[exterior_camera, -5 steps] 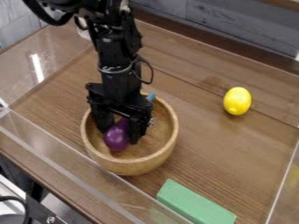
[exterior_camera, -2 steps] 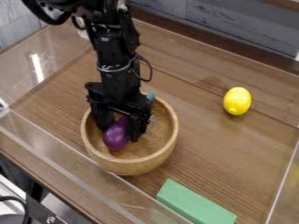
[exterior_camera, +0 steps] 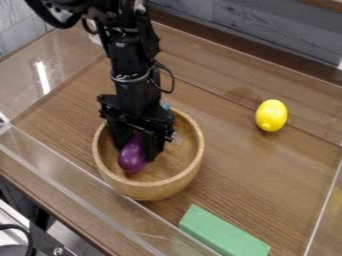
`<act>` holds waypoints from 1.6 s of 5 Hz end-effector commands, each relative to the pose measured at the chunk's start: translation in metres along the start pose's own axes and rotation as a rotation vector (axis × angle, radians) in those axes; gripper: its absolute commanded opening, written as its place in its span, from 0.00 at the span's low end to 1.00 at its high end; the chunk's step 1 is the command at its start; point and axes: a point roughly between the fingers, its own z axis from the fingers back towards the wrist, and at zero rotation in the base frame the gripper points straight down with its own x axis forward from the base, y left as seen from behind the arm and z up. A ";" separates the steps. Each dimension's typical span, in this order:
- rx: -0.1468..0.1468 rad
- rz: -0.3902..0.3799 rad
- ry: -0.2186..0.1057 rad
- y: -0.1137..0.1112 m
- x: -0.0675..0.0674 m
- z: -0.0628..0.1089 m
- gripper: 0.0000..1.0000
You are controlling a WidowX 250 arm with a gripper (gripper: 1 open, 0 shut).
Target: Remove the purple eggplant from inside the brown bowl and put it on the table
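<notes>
While reaching straight down into the bowl (exterior_camera: pixel 150 172), claw (exterior_camera: pixel 135 152) straddles the eggplant (exterior_camera: pixel 132 156) (grip unclear); lemon (exterior_camera: pixel 271 115) well right of bowl.

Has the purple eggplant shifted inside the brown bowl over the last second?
No. The purple eggplant lies at the same spot against the brown bowl rim, between the gripper fingers.

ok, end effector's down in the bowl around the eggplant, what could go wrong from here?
1. The end effector sits low inside the brown bowl; a finger could catch the wall and drag the bowl on lift.
2. The purple eggplant looks glossy and rounded, so it may squirt out as the fingers close.
3. A slip could drop it back into the bowl, not onto the table.
</notes>
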 end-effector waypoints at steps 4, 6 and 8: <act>-0.036 0.038 -0.092 -0.003 0.017 0.034 0.00; -0.035 0.048 -0.087 -0.005 0.017 0.025 0.00; -0.053 0.065 -0.092 -0.008 0.019 0.033 0.00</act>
